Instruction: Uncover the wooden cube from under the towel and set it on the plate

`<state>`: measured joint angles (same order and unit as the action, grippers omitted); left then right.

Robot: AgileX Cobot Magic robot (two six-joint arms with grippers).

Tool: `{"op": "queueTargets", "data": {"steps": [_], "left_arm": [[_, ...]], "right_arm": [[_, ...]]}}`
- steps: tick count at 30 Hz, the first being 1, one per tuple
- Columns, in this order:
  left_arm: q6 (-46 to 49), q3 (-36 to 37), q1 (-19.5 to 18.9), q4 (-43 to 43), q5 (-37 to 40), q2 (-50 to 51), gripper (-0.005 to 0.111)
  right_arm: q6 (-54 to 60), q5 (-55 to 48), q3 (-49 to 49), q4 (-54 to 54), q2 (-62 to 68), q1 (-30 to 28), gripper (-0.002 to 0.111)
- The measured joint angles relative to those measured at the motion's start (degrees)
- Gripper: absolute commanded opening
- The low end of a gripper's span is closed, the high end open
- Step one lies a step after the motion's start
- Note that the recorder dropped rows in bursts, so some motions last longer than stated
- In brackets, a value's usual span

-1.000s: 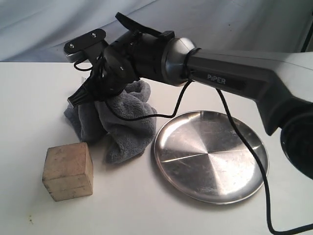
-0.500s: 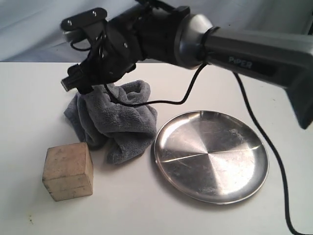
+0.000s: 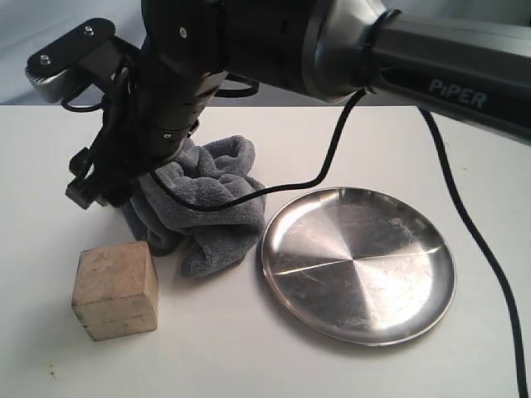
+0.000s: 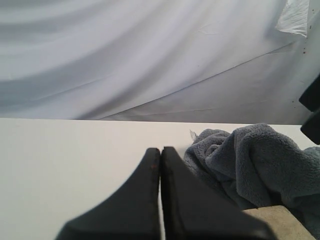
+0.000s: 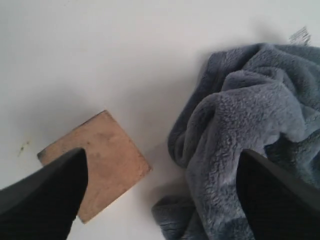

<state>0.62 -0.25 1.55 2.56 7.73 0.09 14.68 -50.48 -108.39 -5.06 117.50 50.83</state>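
The pale wooden cube (image 3: 114, 290) stands uncovered on the white table, front left. Just behind it to the right, the dark grey towel (image 3: 207, 207) lies crumpled in a heap. The shiny steel plate (image 3: 358, 264) sits empty to the right of the towel. My right gripper (image 3: 98, 186) reaches across and hangs above the towel's left edge, behind the cube. In the right wrist view this gripper (image 5: 162, 167) is open and holds nothing, with the cube (image 5: 97, 160) by one finger and the towel (image 5: 250, 140) under the other. My left gripper (image 4: 160, 151) is shut and empty beside the towel (image 4: 250, 160) and a corner of the cube (image 4: 280, 220).
The right arm's black cable (image 3: 465, 240) hangs over the towel and down past the plate's right side. A white cloth backdrop (image 4: 150, 60) stands behind the table.
My right gripper has swung left and upward, from the towel's top to its left edge above the cube. The towel's raised top has settled into the heap. Cube and plate have not moved.
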Motion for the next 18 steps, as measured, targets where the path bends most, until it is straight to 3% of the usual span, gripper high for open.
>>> {"op": "queueTargets", "data": {"steps": [9,18], "left_arm": [[0.0,0.0,0.0,0.0,0.0,0.0,0.001],[0.0,0.0,0.0,0.0,0.0,0.0,0.001]], "right_arm": [[-15.7,0.8,0.0,-7.8,0.0,0.6,0.078],[-33.5,5.1,2.4,-2.6,1.4,4.5,0.087]]}}
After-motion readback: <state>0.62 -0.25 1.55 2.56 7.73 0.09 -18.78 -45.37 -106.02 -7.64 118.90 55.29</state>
